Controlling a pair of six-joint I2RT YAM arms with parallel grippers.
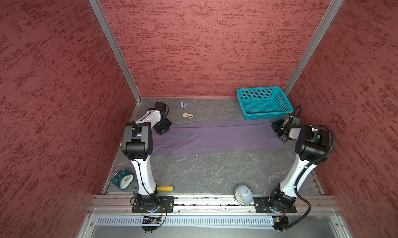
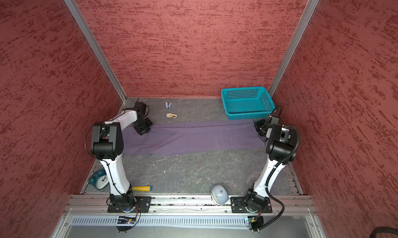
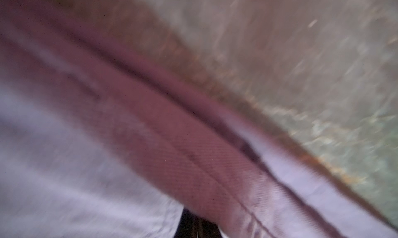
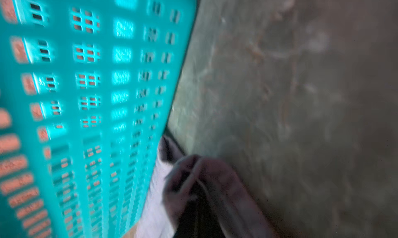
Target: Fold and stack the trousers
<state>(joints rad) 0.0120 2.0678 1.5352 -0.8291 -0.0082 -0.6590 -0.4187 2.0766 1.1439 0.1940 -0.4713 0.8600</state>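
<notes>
In both top views, the trousers lie flat on the grey table as one long purple band. Its long axis runs left to right, and which end is the waist cannot be told. The left gripper sits at the band's far left corner. The right gripper sits at its far right corner, just beside a teal basket. Each arm rises from the near rail, bends sharply at the elbow, and reaches forward and down to the cloth.

Left wrist view, blurred: a stitched edge of the trousers crosses the frame diagonally, with the table beyond it. The left gripper, dark at the frame edge, is pressed together on the cloth.

Right wrist view, blurred: the right gripper pinches a bunched corner of the trousers. The corner lies just beside the basket, with the table alongside.
</notes>
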